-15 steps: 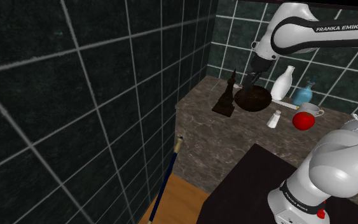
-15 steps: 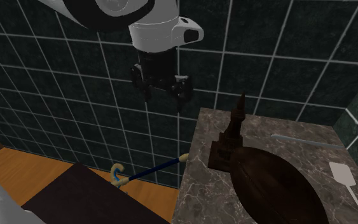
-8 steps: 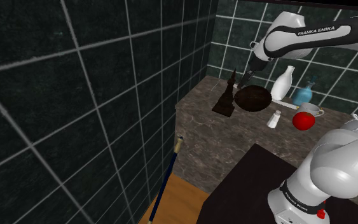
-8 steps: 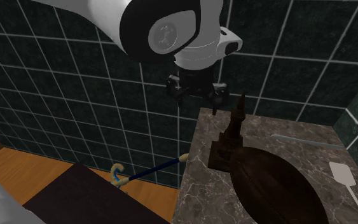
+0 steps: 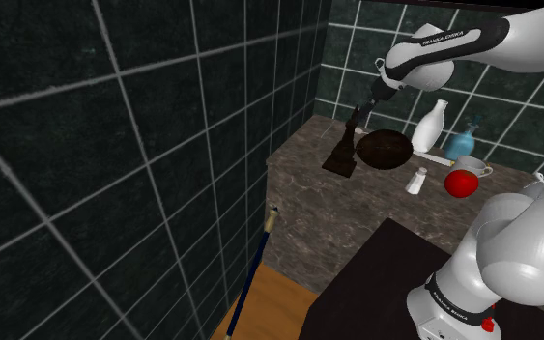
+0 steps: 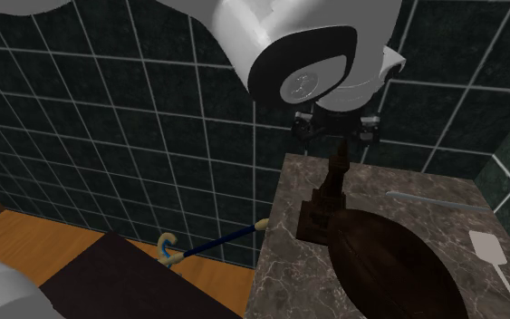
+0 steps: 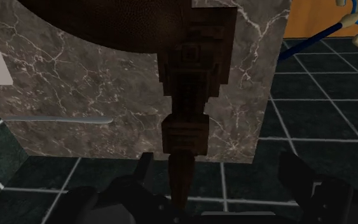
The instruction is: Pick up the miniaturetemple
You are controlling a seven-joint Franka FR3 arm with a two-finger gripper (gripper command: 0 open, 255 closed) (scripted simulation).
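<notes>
Room: dark green tiled walls [image 5: 163, 145] with pale grout, and a wooden floor [image 5: 270, 314].
Surface: a desk [image 5: 376, 208] of brown marbled stone, set in the corner of the walls.
Task thing: the temple [image 5: 343, 153], a dark brown stepped model with a thin spire, stands upright on the desk near its edge, just beside a dark football [image 5: 386, 150].
Arm end: the hand [image 5: 361, 114] hangs at the top of the spire, opened wide. In the wrist view the spire's tip lies between the two fingers [image 7: 295, 175], with a gap to each.
Other things on the desk: a white bottle [image 5: 432, 124], a white cup [image 5: 471, 166], a red ball [image 5: 462, 183] and a small white shaker [image 5: 416, 180] past the football; also a white spatula [image 6: 488, 246] and a grey utensil [image 6: 434, 200].
Below: a blue staff [image 6: 209, 243] with a tan end reaches from the floor to the desk's side.
Base: the arm's dark stand [image 5: 376, 290].
</notes>
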